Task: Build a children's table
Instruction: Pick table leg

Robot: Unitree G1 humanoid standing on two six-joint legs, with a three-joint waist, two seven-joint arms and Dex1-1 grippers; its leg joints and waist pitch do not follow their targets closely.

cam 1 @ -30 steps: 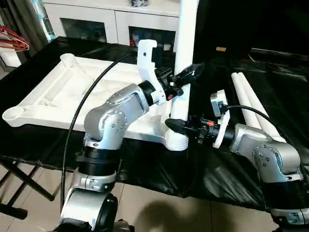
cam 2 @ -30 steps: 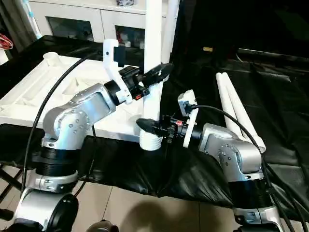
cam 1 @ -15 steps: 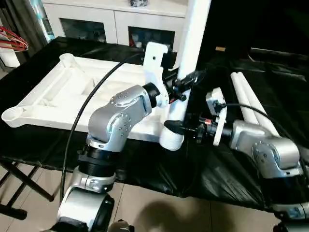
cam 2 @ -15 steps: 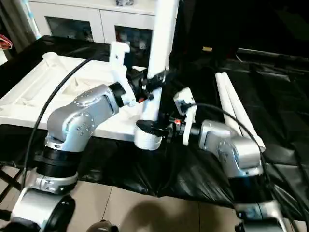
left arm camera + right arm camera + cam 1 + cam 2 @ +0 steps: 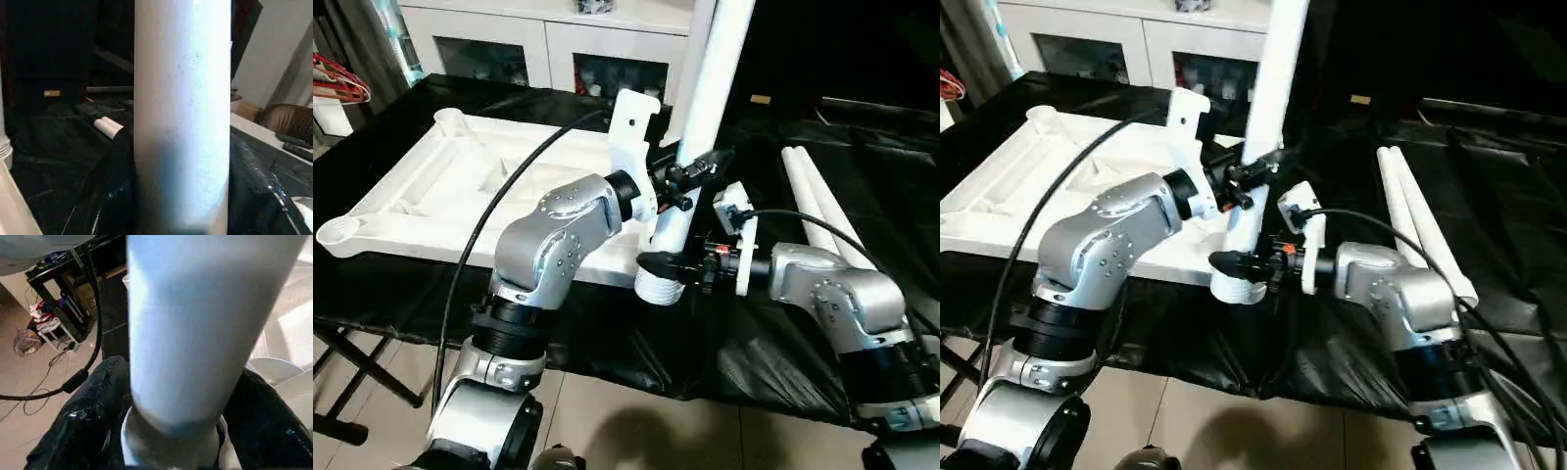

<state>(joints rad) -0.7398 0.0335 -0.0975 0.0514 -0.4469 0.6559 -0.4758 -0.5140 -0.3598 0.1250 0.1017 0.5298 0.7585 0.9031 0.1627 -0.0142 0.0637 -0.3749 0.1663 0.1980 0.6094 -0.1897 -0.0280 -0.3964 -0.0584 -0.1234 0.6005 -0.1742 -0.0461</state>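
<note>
Now, from the head views, the leg (image 5: 705, 117) I'm holding has tipped since a second ago: it stood upright over the table top's (image 5: 421, 201) near corner socket, and it now leans away from the top, its threaded end (image 5: 658, 286) lifted just off that corner. My left gripper (image 5: 693, 172) pinches the leg partway up; my right gripper (image 5: 658, 262) clamps it just above the threads. In the left wrist view the shaft (image 5: 182, 112) sits between my fingers; the right wrist view shows the same grip near the threaded collar (image 5: 166, 443). I judge the leg unseated, needing realignment.
</note>
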